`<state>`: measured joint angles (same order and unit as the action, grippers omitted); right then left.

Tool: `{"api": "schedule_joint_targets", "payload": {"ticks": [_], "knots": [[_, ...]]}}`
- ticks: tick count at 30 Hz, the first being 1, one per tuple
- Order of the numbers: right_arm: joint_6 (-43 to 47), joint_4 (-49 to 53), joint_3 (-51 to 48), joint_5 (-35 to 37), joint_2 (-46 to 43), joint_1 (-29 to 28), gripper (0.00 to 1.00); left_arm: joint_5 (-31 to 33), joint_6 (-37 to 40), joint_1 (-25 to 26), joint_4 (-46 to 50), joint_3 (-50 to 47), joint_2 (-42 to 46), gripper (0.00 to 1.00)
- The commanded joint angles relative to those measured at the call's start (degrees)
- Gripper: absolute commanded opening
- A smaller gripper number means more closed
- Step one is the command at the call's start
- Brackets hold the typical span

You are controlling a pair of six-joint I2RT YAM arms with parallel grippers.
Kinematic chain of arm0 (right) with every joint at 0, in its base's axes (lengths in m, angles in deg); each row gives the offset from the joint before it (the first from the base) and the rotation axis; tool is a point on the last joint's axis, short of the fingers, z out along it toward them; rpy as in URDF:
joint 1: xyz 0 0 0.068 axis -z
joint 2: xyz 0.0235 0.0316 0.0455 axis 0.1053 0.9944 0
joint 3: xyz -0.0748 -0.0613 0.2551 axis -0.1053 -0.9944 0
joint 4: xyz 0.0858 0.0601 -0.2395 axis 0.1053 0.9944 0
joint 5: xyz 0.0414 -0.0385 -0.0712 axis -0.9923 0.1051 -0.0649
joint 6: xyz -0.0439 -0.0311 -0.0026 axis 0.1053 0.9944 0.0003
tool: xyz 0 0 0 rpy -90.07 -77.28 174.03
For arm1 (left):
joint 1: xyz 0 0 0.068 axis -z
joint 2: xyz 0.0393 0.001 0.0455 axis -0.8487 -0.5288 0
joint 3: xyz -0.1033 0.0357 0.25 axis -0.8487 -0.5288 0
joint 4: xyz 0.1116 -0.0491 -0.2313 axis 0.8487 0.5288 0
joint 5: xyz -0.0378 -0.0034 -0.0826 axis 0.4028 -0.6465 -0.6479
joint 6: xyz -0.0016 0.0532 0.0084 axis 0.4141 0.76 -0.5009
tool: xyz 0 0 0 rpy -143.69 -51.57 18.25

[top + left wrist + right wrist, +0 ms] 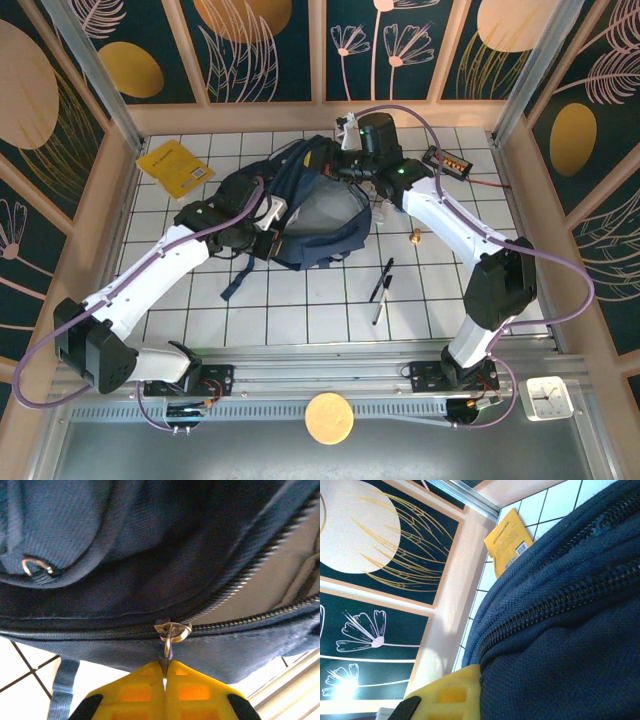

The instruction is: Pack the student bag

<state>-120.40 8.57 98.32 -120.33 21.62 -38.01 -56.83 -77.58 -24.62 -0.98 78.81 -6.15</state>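
Observation:
The navy student bag (312, 215) lies in the middle of the tiled table with its main zipper partly open and pale lining showing. My left gripper (165, 664) is at the bag's left side (268, 216), its yellow fingers shut on the metal zipper pull (168, 647) hanging from the slider (173, 630). My right gripper (352, 168) is at the bag's far edge. One of its yellow fingers (451, 694) presses against the navy fabric (560, 660), which hides the other finger. It is shut on a fold of the bag beside a closed zipper line (555, 602).
A yellow book (175, 168) lies at the back left of the table, also seen past the bag (509, 541). Two pens (381, 287) and a small brass object (413, 237) lie right of the bag. A black device (447, 162) sits at the back right.

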Motion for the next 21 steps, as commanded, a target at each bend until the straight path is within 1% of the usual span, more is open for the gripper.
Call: {"api": "schedule_joint_targets", "payload": {"ticks": [1, 4, 6, 10, 14, 16, 19, 21], "knots": [[0.04, -6.19, 0.31, -0.11, -4.2, 0.32, 0.0, 5.44, -2.5, -3.25, 2.48, -1.32, 0.67, 0.0], [0.67, -5.63, -0.32, 0.44, -4.9, 0.33, 0.0, 10.75, -4.92, -7.02, 6.59, -0.67, 0.58, 0.0], [0.96, -5.35, -0.98, 0.64, -5.36, 0.29, 0.0, 13.89, -5.19, -8.55, 8.96, -0.45, -0.53, 0.0], [1.44, -4.96, -2.29, 0.73, -6.08, 0.32, 0.0, 15.48, -5.56, -10.93, 8.95, -0.46, -2.96, 0.0], [1.59, -5.34, -2.52, -0.5, -6.1, 0.33, 0.0, 15.7, -4.63, -13.95, 7.09, -1.33, -6.37, 0.0], [1.51, -5.39, -2.1, -1.41, -5.68, 0.33, 0.0, 15.38, -4.34, -16.5, 5.0, -3.4, -7.65, 0.0], [1.11, -5.74, -1.44, -2.11, -5.16, 0.33, 0.0, 14.69, -4.31, -21.81, 1.22, -6.95, -8.22, 0.0], [0.58, -6.26, -0.79, -2.72, -4.52, 0.33, 0.0, 13.46, -3.91, -24.23, 0.84, -7.9, -8.28, 0.0]]}}
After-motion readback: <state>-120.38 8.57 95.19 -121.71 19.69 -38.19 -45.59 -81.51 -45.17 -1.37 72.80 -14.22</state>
